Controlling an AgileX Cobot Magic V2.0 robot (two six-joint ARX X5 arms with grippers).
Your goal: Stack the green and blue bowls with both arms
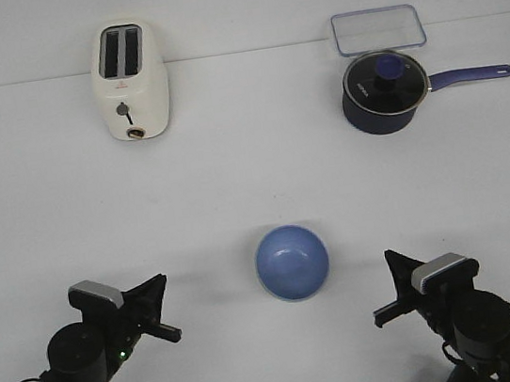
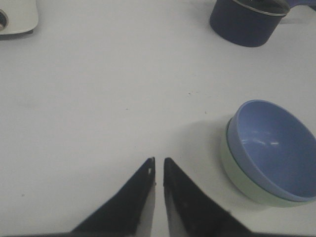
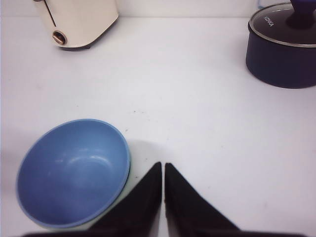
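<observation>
blue bowl (image 2: 274,148) upright, nested in green bowl (image 2: 242,180)

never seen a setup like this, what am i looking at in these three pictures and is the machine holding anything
It is a two-armed robot at a white table. The front view looks forward over the table; the other two come from cameras on each wrist, looking past the fingers. The left gripper and right gripper hold nothing; the wrist views show their fingers nearly together. Between them the blue bowl sits nested inside the green bowl. Farther back stand a toaster, a lidded saucepan and a clear container.
</observation>
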